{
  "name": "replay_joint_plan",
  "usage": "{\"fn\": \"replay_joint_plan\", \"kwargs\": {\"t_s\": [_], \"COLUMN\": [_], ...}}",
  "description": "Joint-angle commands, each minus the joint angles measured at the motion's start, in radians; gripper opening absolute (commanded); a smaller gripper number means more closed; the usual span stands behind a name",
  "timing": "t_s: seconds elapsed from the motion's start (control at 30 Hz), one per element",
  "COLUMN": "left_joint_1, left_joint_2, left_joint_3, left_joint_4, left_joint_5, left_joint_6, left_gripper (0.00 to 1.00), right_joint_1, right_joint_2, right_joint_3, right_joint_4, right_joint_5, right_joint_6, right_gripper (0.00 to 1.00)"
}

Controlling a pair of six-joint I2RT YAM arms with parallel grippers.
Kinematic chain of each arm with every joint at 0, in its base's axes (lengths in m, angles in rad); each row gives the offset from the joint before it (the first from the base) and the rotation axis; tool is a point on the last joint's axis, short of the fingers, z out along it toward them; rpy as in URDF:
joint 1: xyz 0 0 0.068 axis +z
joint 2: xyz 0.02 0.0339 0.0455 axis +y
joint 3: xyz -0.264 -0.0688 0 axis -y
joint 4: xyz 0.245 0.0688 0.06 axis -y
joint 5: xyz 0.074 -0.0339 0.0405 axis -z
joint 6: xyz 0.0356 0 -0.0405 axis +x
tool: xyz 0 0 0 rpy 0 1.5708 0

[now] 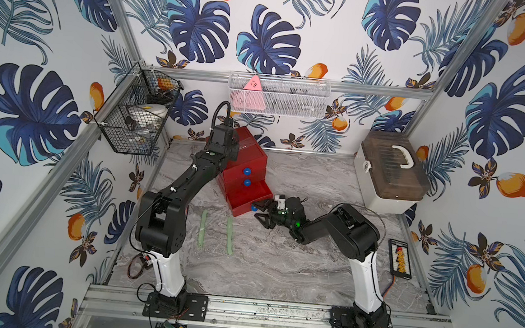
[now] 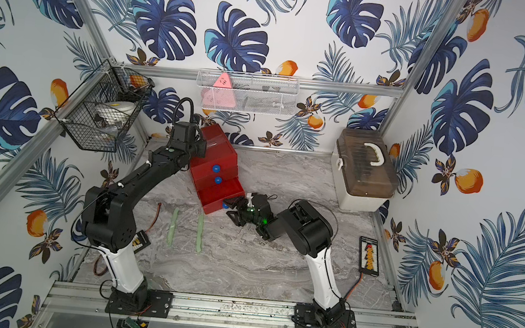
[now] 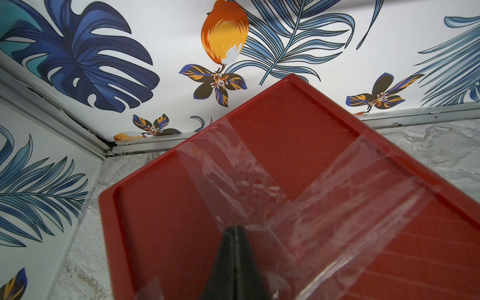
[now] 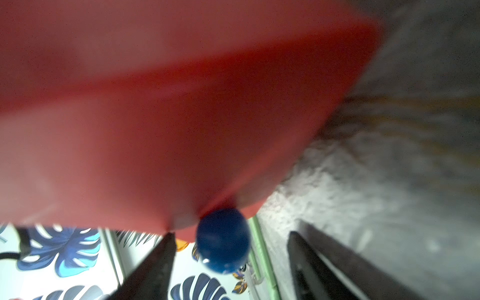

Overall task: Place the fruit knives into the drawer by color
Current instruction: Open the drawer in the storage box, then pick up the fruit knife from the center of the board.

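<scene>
A: What's nearest?
B: Left knife (image 1: pixel 202 229) and right knife (image 1: pixel 230 236), 2 green ones, flat on the table (image 1: pixel 278 263), left of the right gripper (image 1: pixel 258 210).
A: That gripper?
B: Spread wide and empty, with the blue knob (image 4: pixel 223 240) of the pulled-out bottom drawer (image 1: pixel 248 199) between its fingers.
A: Beyond?
B: Left gripper (image 3: pixel 235 233), pinched nearly closed, at the red chest's (image 1: pixel 248 157) top.

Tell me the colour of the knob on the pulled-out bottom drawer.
Blue; the knob shows best in the right wrist view.

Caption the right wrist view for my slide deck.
The right pincer, jaws open, straddles the blue knob of the blurred red drawer, marble tabletop alongside.
</scene>
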Motion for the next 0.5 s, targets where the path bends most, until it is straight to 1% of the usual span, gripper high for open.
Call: {"fn": "replay_joint_plan", "kwargs": {"t_s": [0.0, 0.03, 0.07, 0.1, 0.13, 0.17, 0.2, 0.33, 0.47], "left_joint_1": [0.000, -0.001, -0.001, -0.002, -0.005, -0.008, -0.012, -0.015, -0.015], "left_joint_2": [0.021, 0.021, 0.021, 0.019, 0.016, 0.009, -0.001, -0.079, -0.179], "left_joint_3": [0.006, 0.022, 0.040, 0.054, 0.071, 0.084, 0.091, 0.097, 0.073], "left_joint_4": [-0.413, -0.422, -0.431, -0.441, -0.455, -0.467, -0.473, -0.494, -0.538], "left_joint_5": [0.063, 0.069, 0.074, 0.075, 0.072, 0.069, 0.066, 0.049, 0.021], "left_joint_6": [-0.035, -0.044, -0.053, -0.062, -0.074, -0.080, -0.084, -0.099, -0.096], "left_gripper": [0.33, 0.46, 0.60, 0.69, 0.79, 0.93, 0.99, 0.99, 0.99], "right_joint_1": [0.000, 0.000, 0.000, 0.000, 0.000, 0.001, 0.001, 0.002, 0.006], "right_joint_2": [-0.032, -0.049, -0.068, -0.085, -0.108, -0.129, -0.139, -0.232, -0.333], "right_joint_3": [-0.020, -0.032, -0.047, -0.062, -0.081, -0.100, -0.118, -0.195, -0.231], "right_joint_4": [-0.024, -0.026, -0.029, -0.034, -0.038, -0.039, -0.035, -0.031, -0.110], "right_joint_5": [0.005, 0.006, 0.009, 0.011, 0.015, 0.018, 0.021, 0.012, -0.009], "right_joint_6": [0.018, 0.017, 0.014, 0.010, 0.008, 0.006, 0.005, -0.022, -0.096], "right_gripper": [0.95, 0.99, 1.00, 1.00, 1.00, 1.00, 1.00, 1.00, 1.00]}}
